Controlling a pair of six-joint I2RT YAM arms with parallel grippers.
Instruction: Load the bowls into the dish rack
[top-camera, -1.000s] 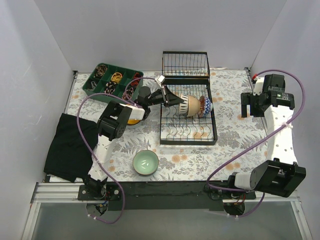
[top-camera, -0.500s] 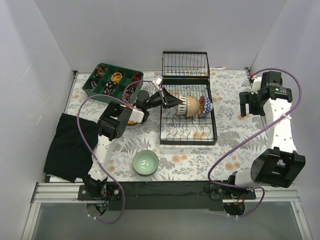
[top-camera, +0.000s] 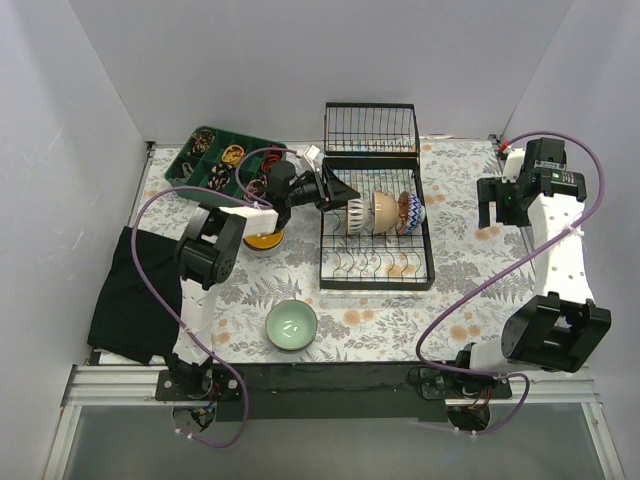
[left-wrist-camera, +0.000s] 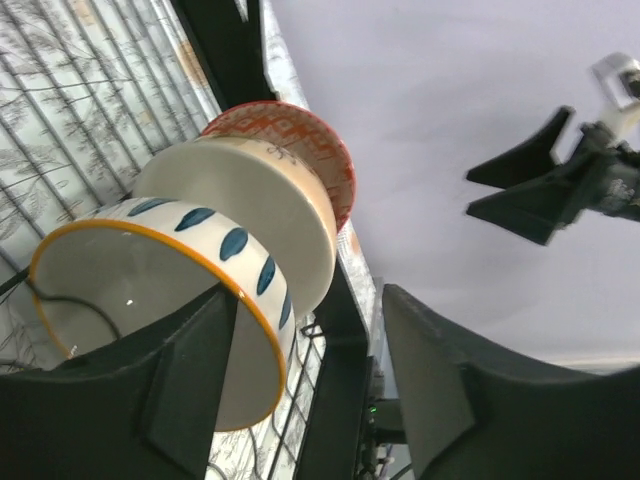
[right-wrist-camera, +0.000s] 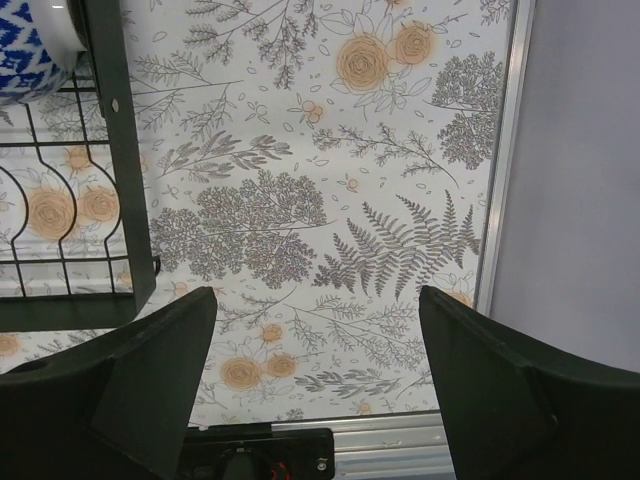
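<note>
**3 bowls on edge in rack, L gripper apart beside them**

Dish rack (top-camera: 378, 284): black wire, centre-back of floral table cover (right-wrist-camera: 300, 200). Three bowls stand on edge in a row btwn tines. From left: dashed bowl (left-wrist-camera: 160, 300) (white, blue dashes, yellow rim), beige bowl (left-wrist-camera: 255, 205), blue patterned bowl with red-and-white inside. Mint green bowl (top-camera: 291, 325) sits upright on cover near front, well apart from rack. Orange-yellow bowl (top-camera: 263, 240) is left of rack, partly under L arm.

L gripper (top-camera: 343, 199) is at dashed bowl's open side, fingers (left-wrist-camera: 190, 380) apart, nothing clamped. Can't tell if one finger touches rim. R gripper (right-wrist-camera: 315, 300) is spread wide and empty, over cover right of rack.
</note>
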